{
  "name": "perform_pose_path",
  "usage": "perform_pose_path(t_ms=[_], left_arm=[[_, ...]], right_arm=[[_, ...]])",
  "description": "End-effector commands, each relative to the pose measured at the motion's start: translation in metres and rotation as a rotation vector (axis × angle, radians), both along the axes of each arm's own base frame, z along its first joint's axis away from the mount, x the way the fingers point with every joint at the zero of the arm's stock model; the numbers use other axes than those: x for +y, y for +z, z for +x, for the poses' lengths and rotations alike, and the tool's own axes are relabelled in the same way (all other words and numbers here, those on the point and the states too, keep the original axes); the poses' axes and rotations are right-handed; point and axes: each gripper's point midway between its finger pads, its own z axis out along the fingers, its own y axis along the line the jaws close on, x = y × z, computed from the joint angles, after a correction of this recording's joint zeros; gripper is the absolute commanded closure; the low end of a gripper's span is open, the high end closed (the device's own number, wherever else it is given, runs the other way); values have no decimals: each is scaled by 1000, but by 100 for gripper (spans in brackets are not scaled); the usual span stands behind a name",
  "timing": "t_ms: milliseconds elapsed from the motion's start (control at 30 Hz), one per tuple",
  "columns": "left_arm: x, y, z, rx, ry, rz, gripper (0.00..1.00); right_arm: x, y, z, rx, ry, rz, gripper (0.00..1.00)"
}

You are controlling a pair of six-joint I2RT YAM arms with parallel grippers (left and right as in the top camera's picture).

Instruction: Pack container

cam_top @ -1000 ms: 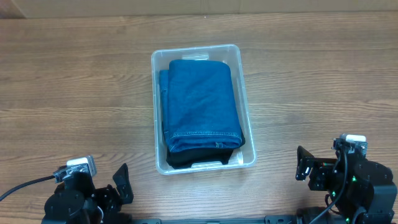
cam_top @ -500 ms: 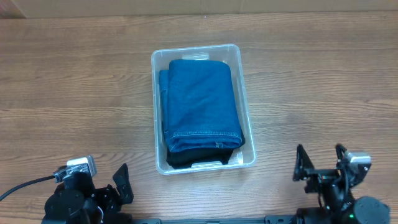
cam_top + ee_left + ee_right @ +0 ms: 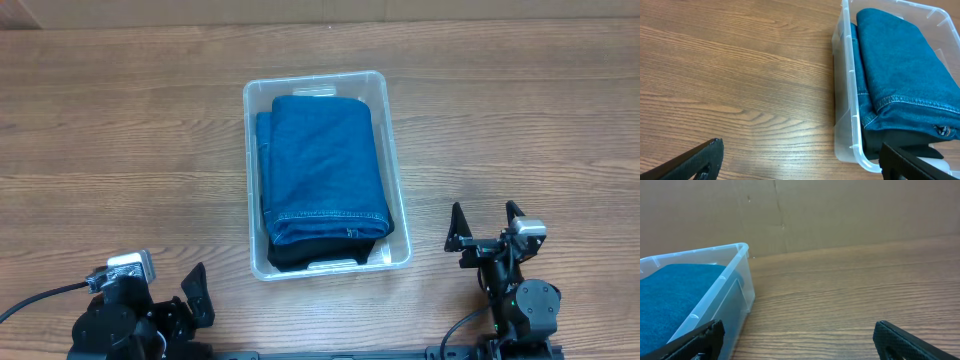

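The clear plastic container [image 3: 252, 180] stands in the middle of the table, holding folded blue jeans [image 3: 325, 165] on top of a dark garment [image 3: 300, 257]. The container also shows in the left wrist view [image 3: 846, 100] and the right wrist view [image 3: 725, 280]. My left gripper [image 3: 195, 295] is open and empty at the front left, apart from the container. My right gripper [image 3: 485, 228] is open and empty at the front right, to the right of the container. Its label is hidden under the clothes.
The wooden table [image 3: 520, 120] surrounds the container. A brown cardboard wall [image 3: 840, 210] stands behind the table's far edge.
My right arm has swung left and reached forward and down, with the gripper staying open. The left arm and the container have not moved.
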Motion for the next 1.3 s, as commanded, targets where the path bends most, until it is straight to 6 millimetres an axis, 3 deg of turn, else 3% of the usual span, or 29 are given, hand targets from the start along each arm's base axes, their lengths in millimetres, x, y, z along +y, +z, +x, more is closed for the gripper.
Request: perform_pose_path(t_ms=[0,533,633,767,867,1033,1133,1233,1267], left_arm=[[0,0,1,-2,3,-1,0],[1,-1,1,-6,6,0,0],[10,-6,2,-19,43,39,0],[4,-29,27,-151,-89,186,0],[7,-44,52,-276,-65,201,0],[5,-53,94,-537,-44,203,0],[5,-54,109,-683,-27,202,0],[6,-89,111,-576,-34,206,0],[5,-87,111,-585,-38,203,0]], right_arm=[[-3,5,0,-15,-15,1,0],[-3,5,0,-15,-15,1,0],[-3,5,0,-15,-15,0,0],[-3,5,0,-15,-15,1,0],[-3,5,0,-16,-15,1,0],[-3,5,0,-15,-15,1,0],[-3,5,0,-15,-15,1,0],[-3,5,0,-16,-15,0,0],[-3,5,0,-15,-15,1,0]])
